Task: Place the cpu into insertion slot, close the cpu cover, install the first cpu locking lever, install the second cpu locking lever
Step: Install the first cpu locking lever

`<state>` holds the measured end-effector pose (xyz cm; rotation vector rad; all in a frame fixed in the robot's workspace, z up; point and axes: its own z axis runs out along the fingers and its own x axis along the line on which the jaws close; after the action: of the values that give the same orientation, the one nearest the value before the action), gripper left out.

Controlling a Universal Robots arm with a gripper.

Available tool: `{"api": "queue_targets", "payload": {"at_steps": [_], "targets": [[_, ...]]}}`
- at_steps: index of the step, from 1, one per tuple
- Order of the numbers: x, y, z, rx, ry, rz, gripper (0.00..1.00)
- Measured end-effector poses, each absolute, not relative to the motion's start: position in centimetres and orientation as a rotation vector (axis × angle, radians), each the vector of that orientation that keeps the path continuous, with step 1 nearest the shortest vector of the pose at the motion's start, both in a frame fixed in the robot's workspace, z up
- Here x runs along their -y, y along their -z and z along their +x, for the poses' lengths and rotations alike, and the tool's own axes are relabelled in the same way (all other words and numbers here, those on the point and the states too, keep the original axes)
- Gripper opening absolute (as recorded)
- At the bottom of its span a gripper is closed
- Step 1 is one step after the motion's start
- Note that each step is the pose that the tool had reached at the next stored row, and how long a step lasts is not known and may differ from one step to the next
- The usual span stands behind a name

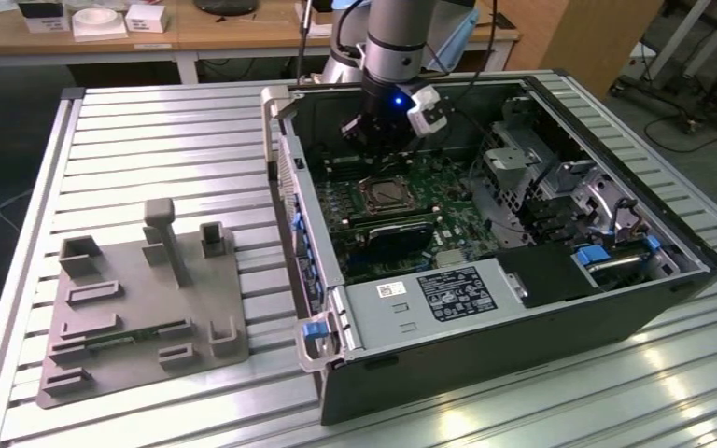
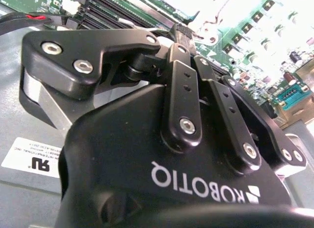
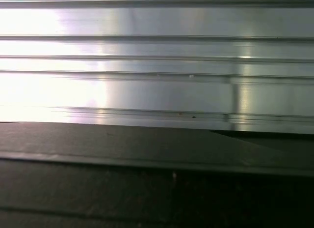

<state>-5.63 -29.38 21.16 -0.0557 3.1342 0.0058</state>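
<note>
In the exterior view an open computer case (image 1: 484,364) lies on the slatted table with its green motherboard (image 1: 440,201) exposed. The insertion slot (image 1: 390,194) shows as a square socket with a silver rim, and the cpu cover (image 1: 368,197) seems to lie flat around it. I cannot make out the cpu from here. My gripper (image 1: 375,140) hangs inside the case just beyond the socket, close to the board. In the second wrist view my gripper (image 2: 180,31) has its black fingers (image 2: 182,75) drawn together, shut, over the board near the memory slots (image 2: 113,9).
A grey fixture plate (image 1: 147,299) with upright posts sits on the table at the exterior view's left. Inside the case are a labelled silver-grey box (image 1: 458,294), drive cages (image 1: 545,177) and blue tabs (image 1: 592,254). The case walls hem the arm in. Table slats (image 3: 157,56) show in the first wrist view.
</note>
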Motion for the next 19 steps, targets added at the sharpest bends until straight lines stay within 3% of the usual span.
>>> {"api": "queue_targets", "payload": {"at_steps": [19], "targets": [[29.36, -20.84, -5.66, -3.134, -0.005, -0.036, 0.1]]}}
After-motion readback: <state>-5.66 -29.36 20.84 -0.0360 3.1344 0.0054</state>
